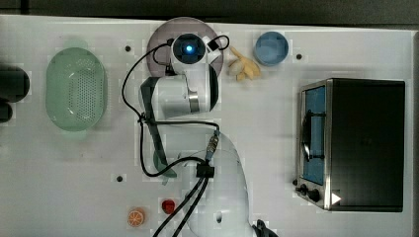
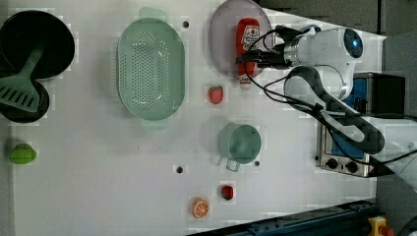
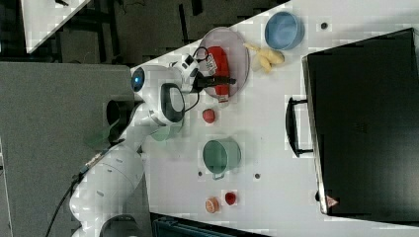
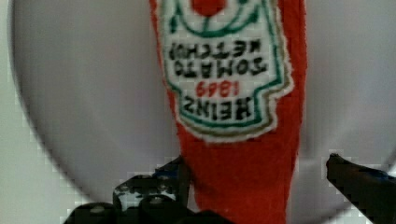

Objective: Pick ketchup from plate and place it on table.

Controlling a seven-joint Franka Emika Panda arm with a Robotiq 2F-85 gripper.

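Fingers (image 4: 359,179) of the gripper (image 4: 254,186) stand wide apart, one on each side of the ketchup bottle (image 4: 238,154), with a gap visible between the bottle and the finger on one side; contact on the other side cannot be confirmed. Ketchup lies flat on the plate (image 2: 223,37), its pale cap end reaching over the plate's rim onto the table (image 2: 98,162) in the left view. That plate sits close to the table's far edge in the top view, beside a blue bowl (image 1: 271,48) and a banana (image 1: 243,66) to the top view's right. White tabletop carries a few small dark holes. A green basket (image 2: 151,69) lies to the left view's left of the plate, with a strawberry (image 2: 215,94) just beside the bottle's cap end. A green cup (image 2: 239,143) stands nearer the table's middle, and an orange slice (image 2: 200,207) with a small red item (image 2: 226,192) rest close to the left view's bottom edge. A toaster oven (image 1: 353,143) takes up the top view's right side. Bare surface shows between basket, cup and orange slice in the left view. Dark floor borders the table in the right view.
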